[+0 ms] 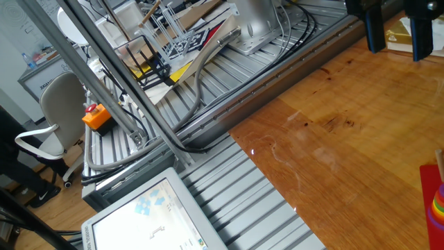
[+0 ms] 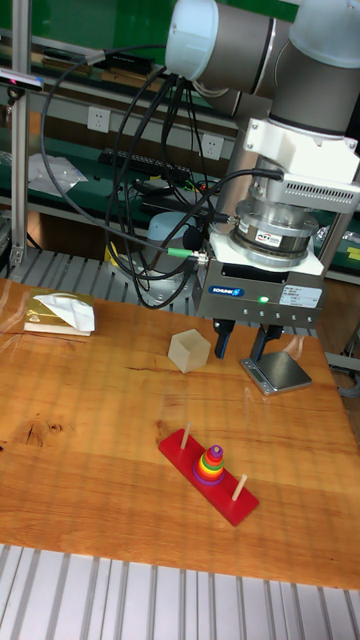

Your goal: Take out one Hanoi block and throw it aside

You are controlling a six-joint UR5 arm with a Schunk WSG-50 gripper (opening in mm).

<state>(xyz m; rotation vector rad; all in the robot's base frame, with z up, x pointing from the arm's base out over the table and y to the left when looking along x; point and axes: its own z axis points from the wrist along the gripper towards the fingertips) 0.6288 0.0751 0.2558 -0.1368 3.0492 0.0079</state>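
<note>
A red base with three pegs lies on the wooden table, and a rainbow ring stack sits on its middle peg. The small purple Hanoi block tops that stack. My gripper hangs open above and behind the tower, well clear of it, with nothing between its dark fingers. In the fixed view my gripper shows at the top right. Only a corner of the red base and the edge of the ring stack show at the right border.
A translucent cube stands left of the gripper and a square metal plate lies just below and right of it. A yellow packet with tissue lies at the table's left. Grooved aluminium framing borders the table.
</note>
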